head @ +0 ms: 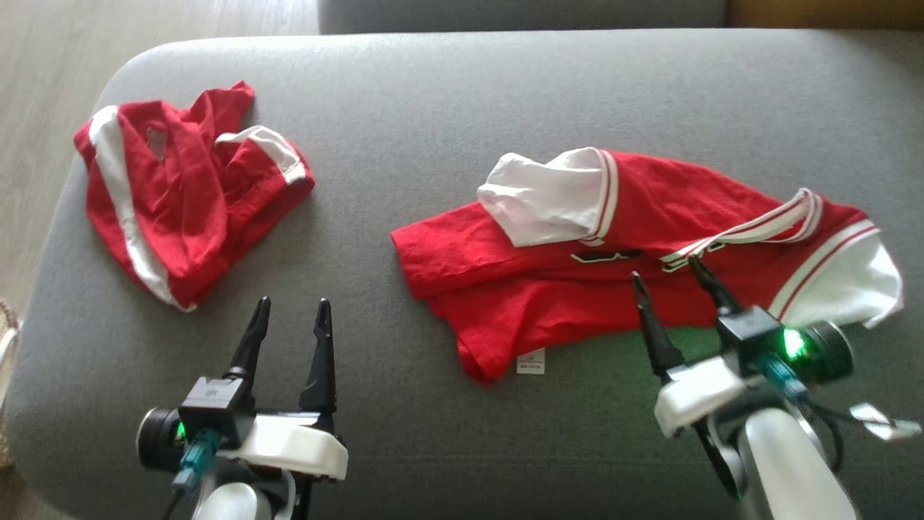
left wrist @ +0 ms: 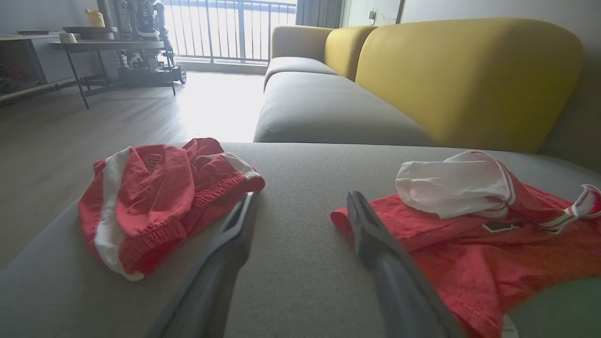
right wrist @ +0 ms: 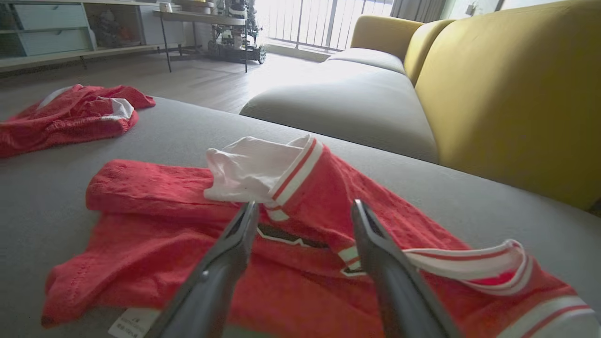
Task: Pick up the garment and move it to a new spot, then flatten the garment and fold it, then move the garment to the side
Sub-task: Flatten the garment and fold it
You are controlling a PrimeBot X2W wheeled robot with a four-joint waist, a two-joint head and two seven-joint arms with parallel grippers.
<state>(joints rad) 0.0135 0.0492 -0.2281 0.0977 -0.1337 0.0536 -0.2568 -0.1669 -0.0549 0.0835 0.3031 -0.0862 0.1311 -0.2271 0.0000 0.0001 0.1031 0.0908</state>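
Note:
A crumpled red garment (head: 548,289) with white sleeves and striped trim lies on the right half of the grey cushion (head: 433,108); it also appears in the left wrist view (left wrist: 469,253) and the right wrist view (right wrist: 155,234). My right gripper (head: 665,268) hovers open over its near edge, fingertips above the black lettering, nothing between them (right wrist: 305,204). My left gripper (head: 293,302) stands open over bare cushion, between the two cloths (left wrist: 300,195). A second red garment (head: 180,202) with a white stripe lies bunched at the far left (left wrist: 155,197).
The grey cushion's left edge drops to a wood floor (head: 43,72). Behind the cushion rise a yellow backrest (left wrist: 469,80) and another grey seat (left wrist: 319,103). A dark table (left wrist: 108,45) stands across the room.

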